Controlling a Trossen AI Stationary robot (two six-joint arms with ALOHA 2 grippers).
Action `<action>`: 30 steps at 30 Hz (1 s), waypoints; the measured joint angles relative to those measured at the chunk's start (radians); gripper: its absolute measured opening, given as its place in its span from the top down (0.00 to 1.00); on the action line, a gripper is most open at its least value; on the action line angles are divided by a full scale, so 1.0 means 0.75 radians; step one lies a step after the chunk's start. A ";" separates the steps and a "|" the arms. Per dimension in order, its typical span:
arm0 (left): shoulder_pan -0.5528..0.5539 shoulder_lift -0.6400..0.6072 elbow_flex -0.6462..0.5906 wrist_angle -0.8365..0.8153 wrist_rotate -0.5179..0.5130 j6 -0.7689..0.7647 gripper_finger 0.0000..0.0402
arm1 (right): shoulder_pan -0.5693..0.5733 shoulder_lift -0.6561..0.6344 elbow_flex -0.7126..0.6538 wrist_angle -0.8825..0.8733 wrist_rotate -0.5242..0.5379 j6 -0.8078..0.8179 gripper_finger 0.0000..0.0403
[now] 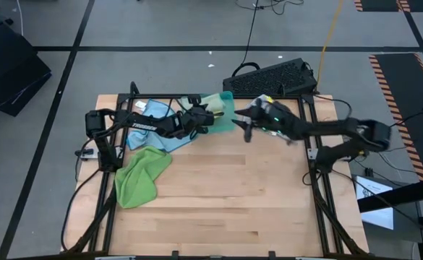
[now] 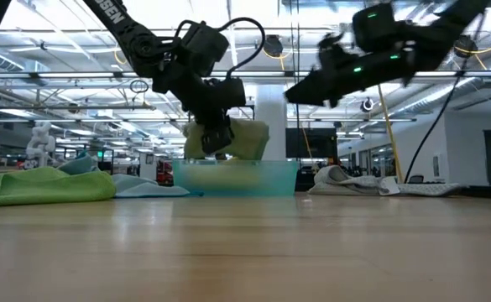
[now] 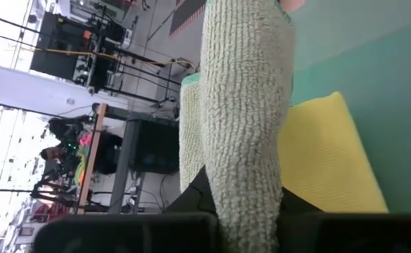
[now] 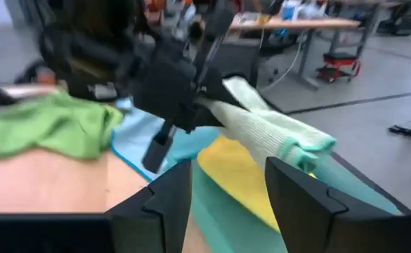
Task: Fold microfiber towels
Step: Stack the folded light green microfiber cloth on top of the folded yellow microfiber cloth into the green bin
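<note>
Left arm: reaches from the table's left edge toward the far middle, forearm roughly level above the surface.
Left gripper (image 1: pixel 212 115): raised off the table, pointing down in the low view; fingers pinched tight on a pale green towel (image 3: pixel 247 119) that hangs from them.
Right arm: extends from the right edge toward the far middle, elbow bent, held well above the table.
Right gripper (image 1: pixel 241 127): just beside the left gripper, facing it; fingers (image 4: pixel 300 204) parted, nothing between them.

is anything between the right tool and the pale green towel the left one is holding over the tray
Nothing visible. The right tool stands open, facing the pale green towel across a clear gap; the left tool grips the towel's far end above the tray.
</note>
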 joint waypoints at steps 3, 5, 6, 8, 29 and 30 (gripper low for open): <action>0.000 0.000 0.000 -0.001 0.000 0.011 0.95 | -0.037 0.164 0.164 -0.108 -0.015 -0.102 0.55; 0.000 0.000 0.000 -0.003 0.000 0.006 0.96 | -0.053 0.256 0.242 -0.150 -0.015 -0.192 0.50; -0.001 0.000 0.000 -0.003 0.000 0.010 0.96 | -0.058 0.292 0.271 -0.157 -0.013 -0.236 0.48; -0.001 0.000 0.000 -0.003 0.000 0.033 0.96 | -0.063 0.350 0.299 -0.138 -0.012 -0.321 0.42; 0.040 0.000 0.000 -0.107 0.024 0.021 0.95 | -0.040 0.412 0.308 -0.010 0.074 -0.542 0.31; 0.040 0.000 0.000 -0.106 0.027 0.015 0.96 | -0.050 0.424 0.308 0.003 0.060 -0.555 0.29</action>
